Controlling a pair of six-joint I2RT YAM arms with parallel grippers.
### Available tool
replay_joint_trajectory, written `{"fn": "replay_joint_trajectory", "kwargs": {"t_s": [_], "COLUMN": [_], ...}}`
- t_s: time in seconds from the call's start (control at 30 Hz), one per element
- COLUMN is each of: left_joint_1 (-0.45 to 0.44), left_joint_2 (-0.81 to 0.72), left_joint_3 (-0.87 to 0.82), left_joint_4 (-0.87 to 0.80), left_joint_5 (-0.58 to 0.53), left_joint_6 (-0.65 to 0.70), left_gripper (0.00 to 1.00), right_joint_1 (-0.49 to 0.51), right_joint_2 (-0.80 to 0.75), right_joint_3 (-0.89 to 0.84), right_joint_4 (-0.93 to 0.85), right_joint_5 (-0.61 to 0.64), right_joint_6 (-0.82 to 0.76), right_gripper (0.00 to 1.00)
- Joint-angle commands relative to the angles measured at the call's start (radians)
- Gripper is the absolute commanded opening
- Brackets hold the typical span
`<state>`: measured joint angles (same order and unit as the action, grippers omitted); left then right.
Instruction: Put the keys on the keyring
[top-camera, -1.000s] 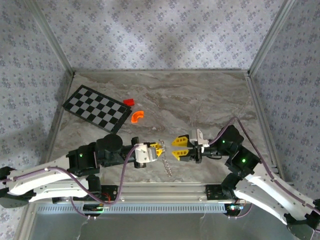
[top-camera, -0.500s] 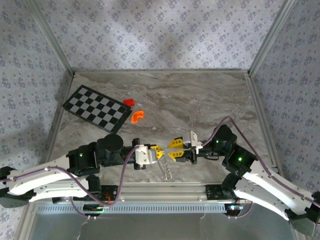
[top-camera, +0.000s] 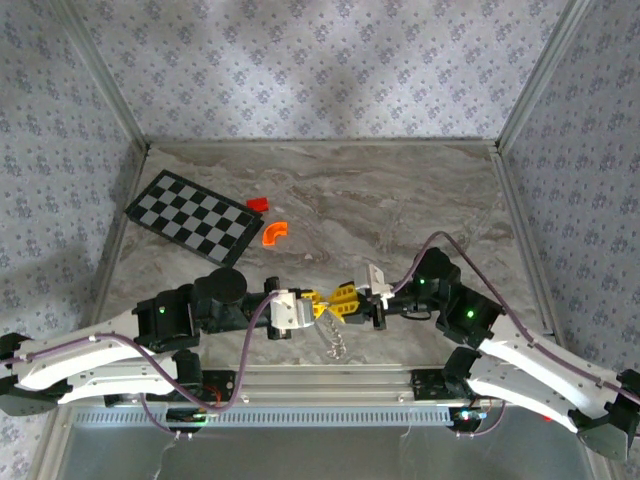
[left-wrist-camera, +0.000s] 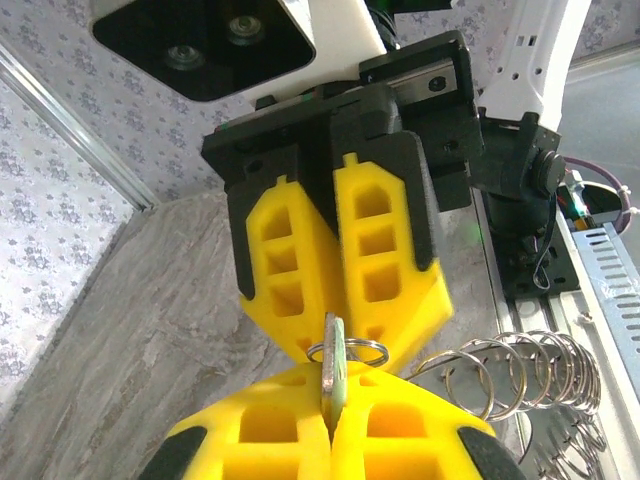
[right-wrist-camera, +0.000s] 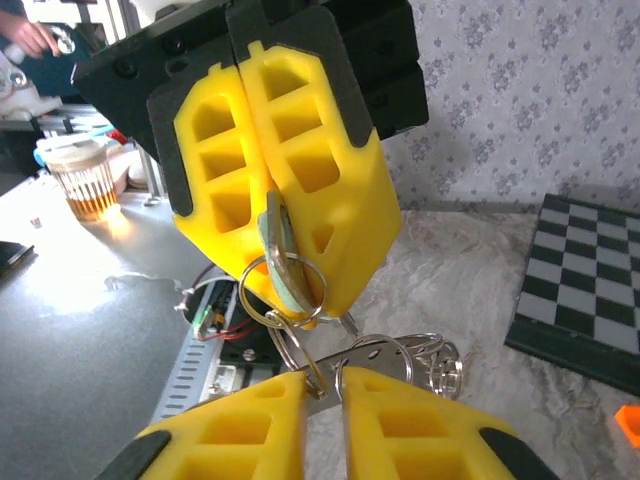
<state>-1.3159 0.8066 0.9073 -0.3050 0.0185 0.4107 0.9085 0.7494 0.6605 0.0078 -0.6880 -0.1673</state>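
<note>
The left end effector is clamped on the key, a small pale green piece that stands on edge between its yellow fingers, with its free end poking out towards the other arm. The right end effector meets it tip to tip, its fingers closing on a thin metal piece of the keyring. A small silver loop sits around the key where the two sets of fingertips touch. The rest of the keyring, a bunch of overlapping silvery loops, hangs just below and beside the fingers. Seen from above, both end effectors and the hanging bunch lie close to the near edge of the desk, roughly at its middle. Well apart from them, towards the far left corner, lie an orange curved piece, a small red block and a checkerboard.
</note>
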Motion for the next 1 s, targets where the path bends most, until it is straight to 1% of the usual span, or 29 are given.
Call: {"fn": "replay_joint_trajectory", "kwargs": {"t_s": [0.0, 0.1, 0.47, 0.53, 0.6, 0.77, 0.97], "left_joint_1": [0.001, -0.001, -0.002, -0.002, -0.002, -0.002, -0.001], "left_joint_2": [-0.009, 0.006, 0.027, 0.032, 0.034, 0.035, 0.038], "left_joint_3": [0.05, 0.066, 0.108, 0.112, 0.114, 0.116, 0.117], "left_joint_4": [0.009, -0.016, -0.061, -0.068, -0.07, -0.069, -0.07], "left_joint_5": [0.022, 0.008, -0.018, -0.018, -0.016, -0.008, 0.0], "left_joint_6": [0.0, 0.008, 0.028, 0.029, 0.027, 0.027, 0.027], "left_gripper": [0.0, 0.0, 0.0, 0.0, 0.0, 0.0, 0.0], "right_joint_1": [0.006, 0.007, 0.013, 0.015, 0.016, 0.021, 0.029], "right_joint_2": [0.0, 0.002, -0.028, -0.039, -0.044, -0.042, -0.046], "right_joint_3": [0.036, 0.036, 0.026, 0.02, 0.017, 0.017, 0.014], "right_joint_4": [0.021, 0.02, -0.008, -0.001, 0.005, 0.011, 0.015], "right_joint_5": [-0.005, 0.001, 0.035, 0.044, 0.047, 0.041, 0.046], "right_joint_6": [-0.004, -0.007, -0.038, -0.038, -0.038, -0.038, -0.043], "right_gripper": [0.09, 0.0, 0.0, 0.06, 0.09, 0.09, 0.14]}}
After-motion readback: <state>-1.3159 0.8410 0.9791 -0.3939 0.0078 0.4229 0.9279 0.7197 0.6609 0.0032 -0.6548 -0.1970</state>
